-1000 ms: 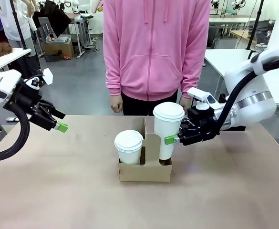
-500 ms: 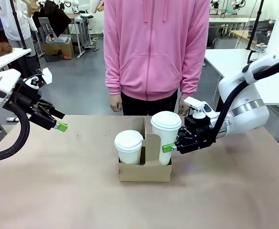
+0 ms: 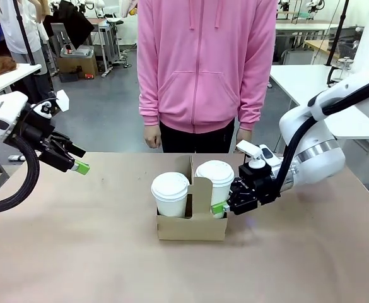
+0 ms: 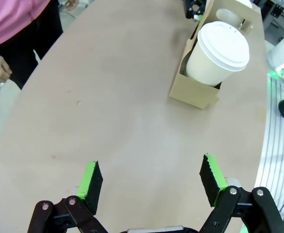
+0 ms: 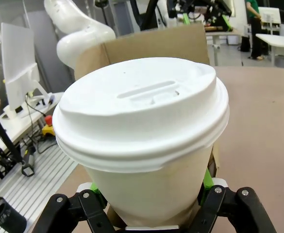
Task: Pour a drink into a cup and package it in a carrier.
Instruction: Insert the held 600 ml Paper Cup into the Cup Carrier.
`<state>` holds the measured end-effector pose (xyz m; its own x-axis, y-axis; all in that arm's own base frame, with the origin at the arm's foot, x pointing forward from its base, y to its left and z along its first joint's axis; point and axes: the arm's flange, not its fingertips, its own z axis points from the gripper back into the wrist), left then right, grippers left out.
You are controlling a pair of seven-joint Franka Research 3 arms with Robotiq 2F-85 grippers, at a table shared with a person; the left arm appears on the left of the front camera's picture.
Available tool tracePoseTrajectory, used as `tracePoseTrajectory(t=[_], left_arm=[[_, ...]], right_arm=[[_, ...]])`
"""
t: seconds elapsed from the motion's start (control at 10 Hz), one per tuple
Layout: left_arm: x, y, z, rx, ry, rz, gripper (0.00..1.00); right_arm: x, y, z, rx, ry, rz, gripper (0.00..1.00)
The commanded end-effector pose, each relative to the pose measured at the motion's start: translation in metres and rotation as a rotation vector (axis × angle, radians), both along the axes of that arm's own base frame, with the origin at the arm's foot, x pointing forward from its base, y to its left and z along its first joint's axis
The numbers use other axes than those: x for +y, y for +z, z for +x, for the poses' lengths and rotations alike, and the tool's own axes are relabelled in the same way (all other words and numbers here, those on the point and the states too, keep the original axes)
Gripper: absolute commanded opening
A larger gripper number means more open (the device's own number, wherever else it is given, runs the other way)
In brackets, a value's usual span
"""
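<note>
The brown cardboard carrier (image 3: pixel 190 226) stands mid-table with a lidded white paper cup (image 3: pixel 169 194) in its left slot. A second lidded cup (image 3: pixel 214 176) sits low in the right slot, and my right gripper (image 3: pixel 221 205) is shut on its side. In the right wrist view that cup (image 5: pixel 142 131) stands between my right gripper's (image 5: pixel 151 213) fingers, the carrier's handle panel (image 5: pixel 151 46) behind it. My left gripper (image 3: pixel 79 159) hangs open over the table's left end, holding nothing. The left wrist view shows its gripper (image 4: pixel 150 179) well short of the carrier (image 4: pixel 195 92) and cup (image 4: pixel 219 51). The drink is hidden under the lids.
A person in a pink hoodie (image 3: pixel 203 69) stands at the far edge of the table, hands (image 3: pixel 151 136) hanging down. Bare brown tabletop (image 3: pixel 77 252) lies around the carrier. White tables (image 3: pixel 298 79) stand behind on the right.
My right gripper has come down and to the left with the cup, lowering it into the carrier's right slot. The left arm has stayed still.
</note>
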<state>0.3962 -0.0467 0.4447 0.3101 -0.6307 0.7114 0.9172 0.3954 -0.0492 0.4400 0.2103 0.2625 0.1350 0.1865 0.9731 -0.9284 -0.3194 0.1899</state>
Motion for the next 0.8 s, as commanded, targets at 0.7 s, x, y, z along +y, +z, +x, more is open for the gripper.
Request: tracePoseTrajectory(t=[0.7], left_arm=[[0.001, -0.001, 0.0, -0.005, -0.008, -0.007, 1.0]], right_arm=[[-0.015, 0.004, 0.01, -0.116, 0.026, -0.048, 1.0]])
